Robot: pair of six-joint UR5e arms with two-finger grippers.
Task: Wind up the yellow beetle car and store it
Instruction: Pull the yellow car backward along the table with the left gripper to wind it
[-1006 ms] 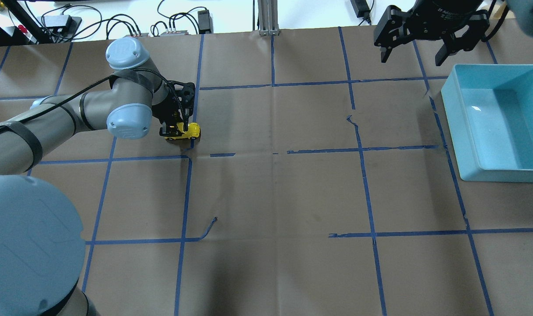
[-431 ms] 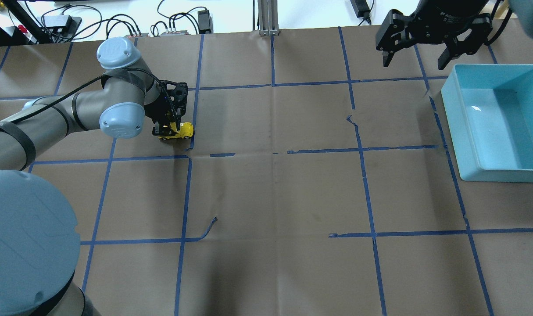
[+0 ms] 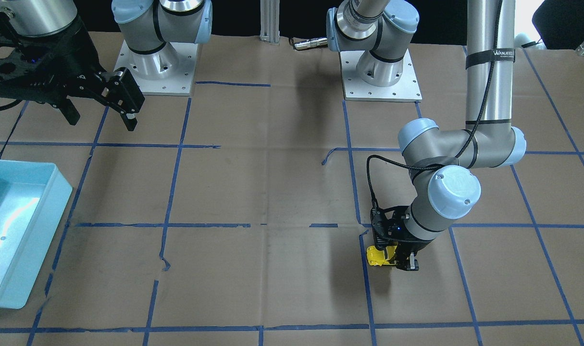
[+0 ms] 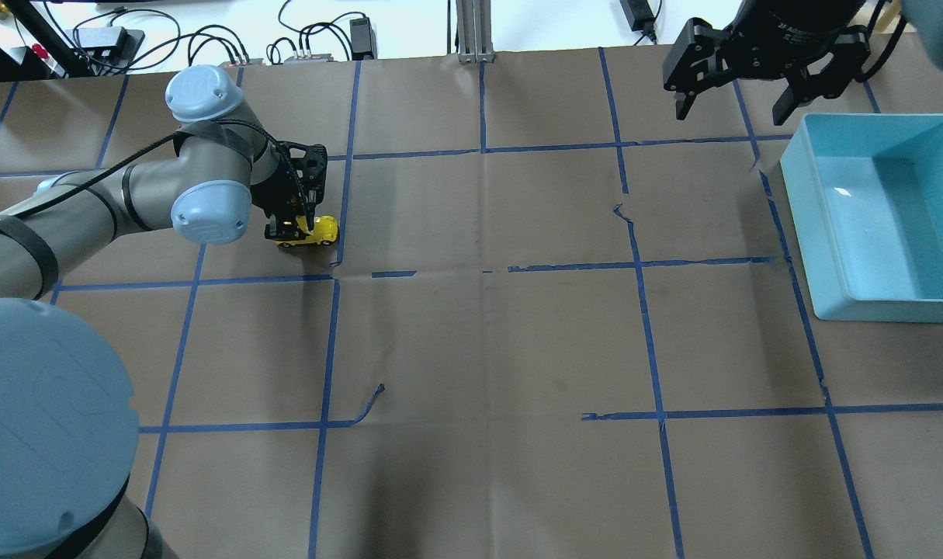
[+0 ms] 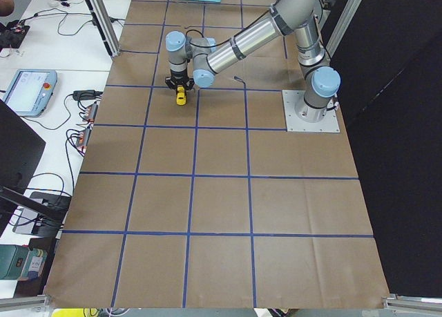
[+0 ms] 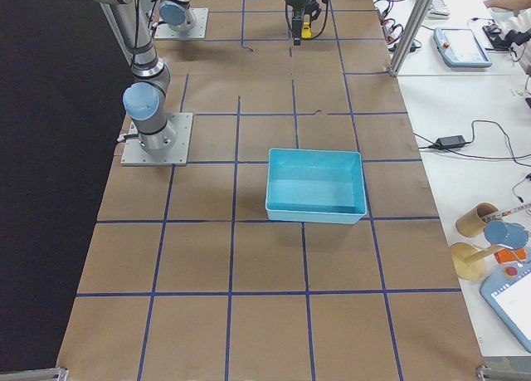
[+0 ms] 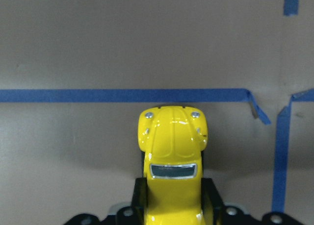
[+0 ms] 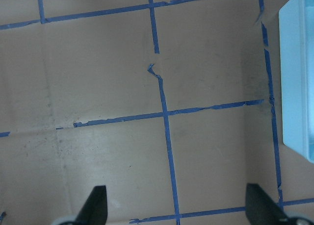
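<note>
1 blue bin [image 4: 812, 225] sat on the right side of the table [image 4: 479, 349], open at the top. Inside it only its own blue floor showed, with a bright spot of light on it.

The yellow beetle car [image 4: 322, 230] was well apart from the bin, over on the left side of the table. It was just beside a spot where 2 lines of blue tape [image 4: 549, 147] met. The left gripper [image 4: 292, 232] was clenched on the back half of the car, with 1 finger on each side. The car's round nose stuck out in front. The car was down low by the paper, but I could not tell if its wheels touched it.

The right gripper [image 4: 731, 112] hung in the air near the far corner of the bin. Its 2 fingers [image 8: 95, 208] were spread wide apart.

Brown paper covered the whole table, and the blue tape cut it into big squares. Some bits of tape were torn and curled up. The 2 arms stood on 2 silver plates [image 3: 181, 84] at the robot's edge of the table.

Past the far edge was a white bench with black cables [image 4: 308, 39] and a metal post [image 4: 475, 31]. A grey screen pad [image 5: 31, 89] lay on the white bench by the left end.
</note>
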